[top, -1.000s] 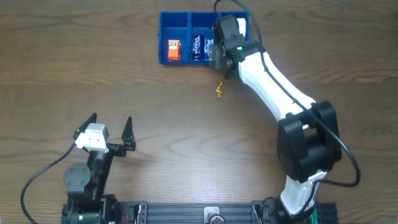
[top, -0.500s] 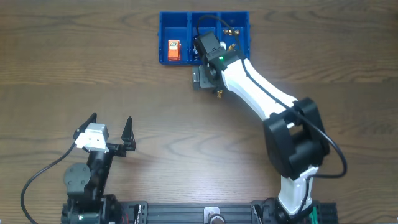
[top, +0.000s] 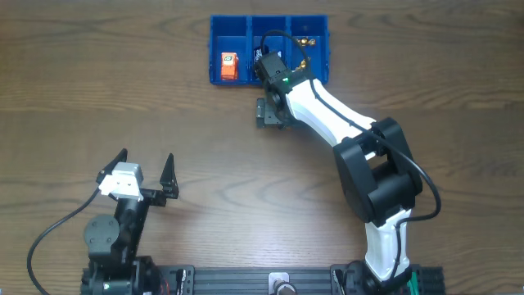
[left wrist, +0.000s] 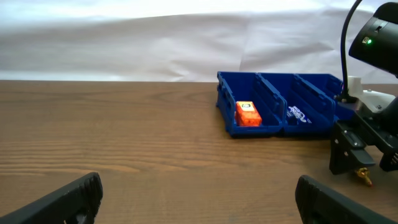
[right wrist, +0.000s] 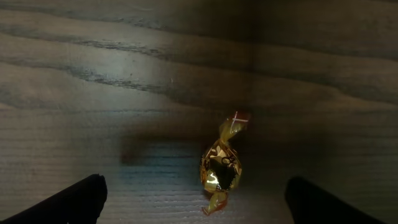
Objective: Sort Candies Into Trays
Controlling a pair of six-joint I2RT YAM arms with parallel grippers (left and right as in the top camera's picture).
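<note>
One gold candy [right wrist: 221,167] sits between the right gripper's [top: 271,114] parted fingers: lower to the table [right wrist: 93,74], then pinch its round body, not the twists.

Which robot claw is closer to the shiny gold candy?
Right. The right claw hangs just over the gold foil-wrapped candy, open. The left claw sits far away near its own base.

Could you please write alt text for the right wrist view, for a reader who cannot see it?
A gold-wrapped candy lies on the dark wooden table, between the open jaws of the right gripper, which do not touch it. One twisted end of the wrapper shows a little red.
</note>
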